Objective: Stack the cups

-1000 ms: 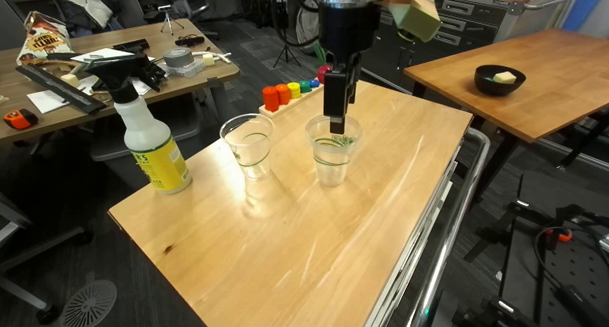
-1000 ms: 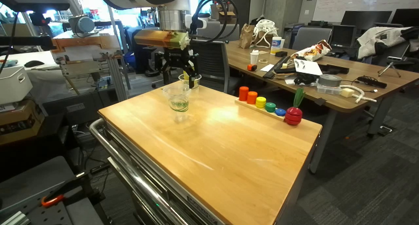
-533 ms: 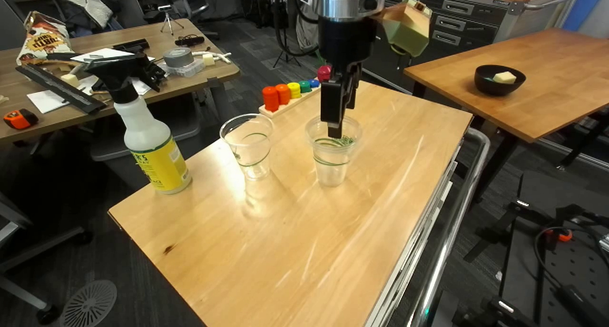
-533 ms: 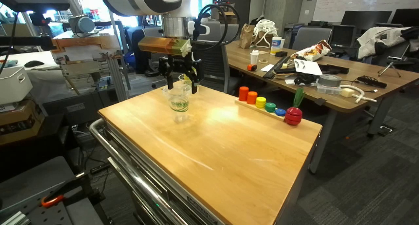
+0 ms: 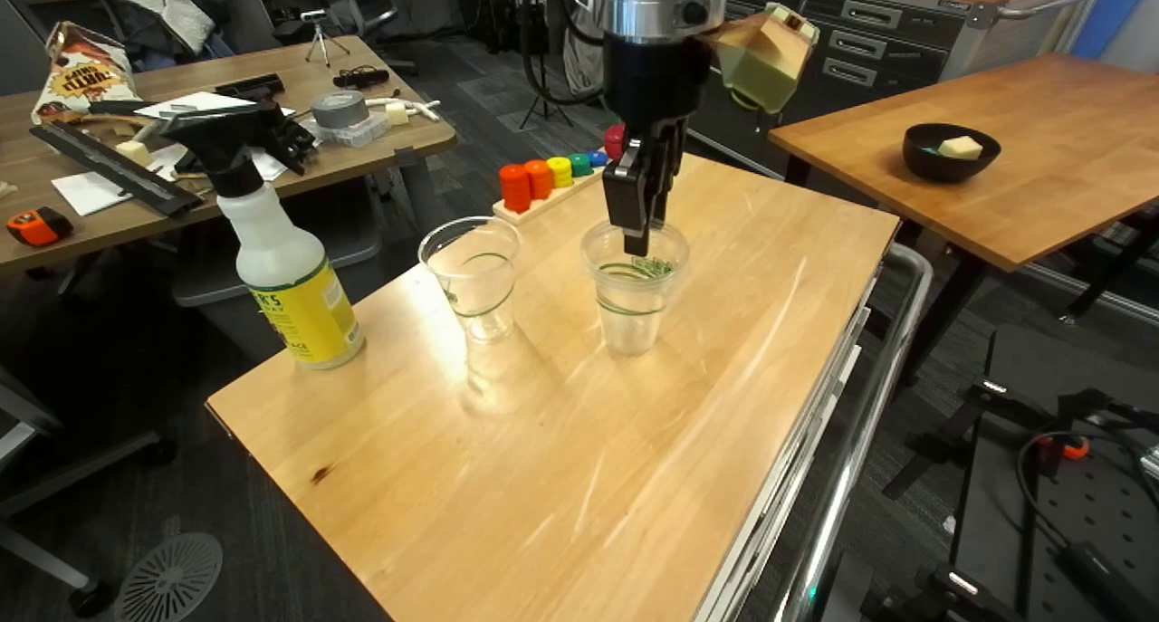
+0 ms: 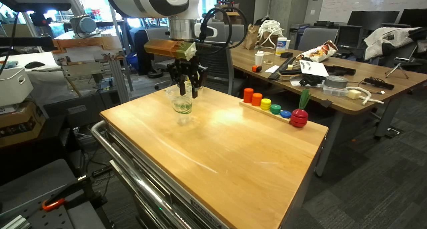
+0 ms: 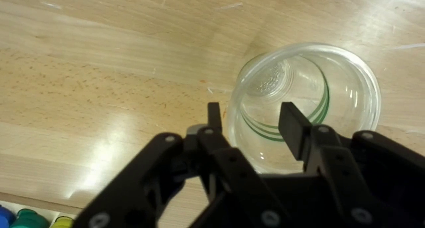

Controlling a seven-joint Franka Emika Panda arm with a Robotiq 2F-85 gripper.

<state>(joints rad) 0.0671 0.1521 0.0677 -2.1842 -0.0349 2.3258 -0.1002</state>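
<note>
Two clear cups with green bands stand upright and apart on the wooden cart top. One cup (image 5: 475,287) is nearer the spray bottle; in an exterior view it is mostly hidden behind my gripper. The other cup (image 5: 629,319) (image 6: 182,108) shows a thick rim; whether it is single or nested I cannot tell. My gripper (image 6: 188,93) hangs pointing down at the height of that cup's rim. In the wrist view, the half-open gripper (image 7: 251,116) has one finger over the cup's mouth (image 7: 308,85) and one outside the rim, a gap left between them. Contact with the rim cannot be made out.
A yellow-labelled spray bottle (image 5: 303,296) stands at the cart's edge. Coloured stacking pegs on a wooden base (image 6: 266,105) and a red toy radish (image 6: 299,118) line the far edge. A metal rail (image 5: 860,459) runs along one side.
The fingers have come closer together from wide apart. In an exterior view the gripper has lowered a little and shifted rightward. Both cups stand where they were.
</note>
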